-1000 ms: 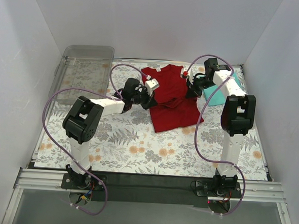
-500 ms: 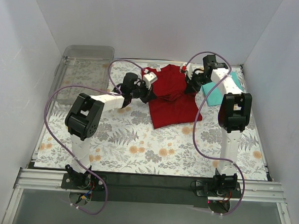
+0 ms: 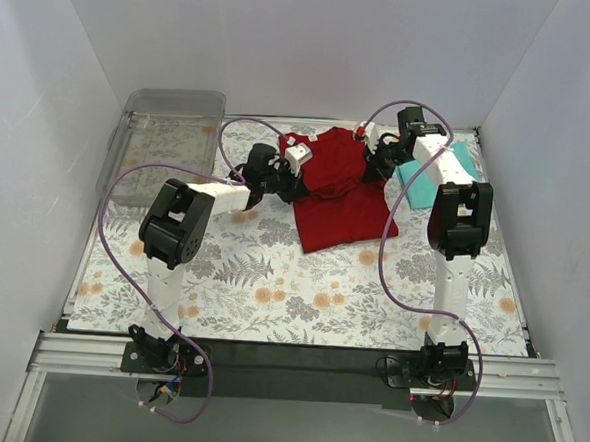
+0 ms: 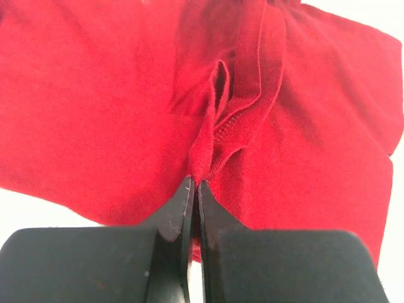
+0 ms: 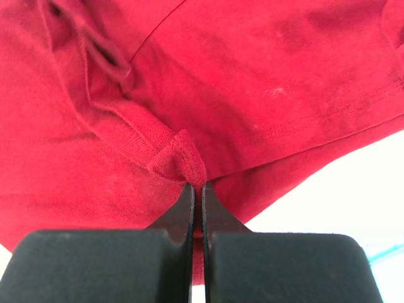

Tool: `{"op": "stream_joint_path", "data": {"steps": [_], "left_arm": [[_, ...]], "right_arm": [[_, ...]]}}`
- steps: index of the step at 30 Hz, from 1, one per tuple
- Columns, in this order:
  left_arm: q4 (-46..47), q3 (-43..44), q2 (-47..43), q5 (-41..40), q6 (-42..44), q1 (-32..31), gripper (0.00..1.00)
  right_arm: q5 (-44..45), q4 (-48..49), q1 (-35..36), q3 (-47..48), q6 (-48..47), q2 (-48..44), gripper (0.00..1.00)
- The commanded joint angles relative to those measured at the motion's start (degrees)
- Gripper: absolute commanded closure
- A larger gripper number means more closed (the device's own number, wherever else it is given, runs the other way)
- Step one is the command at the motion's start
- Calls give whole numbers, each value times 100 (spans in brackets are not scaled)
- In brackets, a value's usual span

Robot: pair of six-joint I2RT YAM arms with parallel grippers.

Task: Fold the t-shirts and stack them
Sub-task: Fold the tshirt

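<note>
The dark red t-shirt (image 3: 339, 192) lies rumpled at the back middle of the floral mat (image 3: 271, 280). My left gripper (image 3: 289, 186) is shut on its left edge; the left wrist view shows a pinched fold of red cloth (image 4: 205, 148) between the jaws (image 4: 195, 184). My right gripper (image 3: 375, 173) is shut on its right edge; the right wrist view shows a red hem (image 5: 183, 158) clamped at the jaw tips (image 5: 195, 187). The teal t-shirt (image 3: 430, 181) lies at the back right, mostly hidden behind my right arm.
A clear plastic tray (image 3: 165, 138) stands at the back left corner. White walls close in the back and both sides. The arms' purple cables loop over the mat on both sides.
Both grippers have moved toward the back, pulling the red shirt with them; its near edge has slid away from me and the cloth has bunched narrower.
</note>
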Motion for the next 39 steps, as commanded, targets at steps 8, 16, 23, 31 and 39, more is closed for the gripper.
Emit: {"op": "stream_joint_path", "data": {"steps": [8, 16, 23, 31, 39], "left_arm": [[34, 444, 45, -362, -246, 75, 79], [298, 487, -543, -2050, -844, 119, 46], [-525, 31, -1630, -1376, -1526, 111, 44], [-643, -2821, -3364, -417, -3801, -47, 43], [157, -3661, -3269, -680, -5220, -364, 43]], "right_arm": [[708, 872, 72, 260, 1173, 106, 63], [2045, 2342, 80, -285, 2978, -746, 34], [755, 1710, -16, -1750, 1767, -1967, 38], [-379, 1691, -1147, -4581, 2354, -3303, 47], [-652, 2491, -1756, -5602, 3382, -3244, 46]]}}
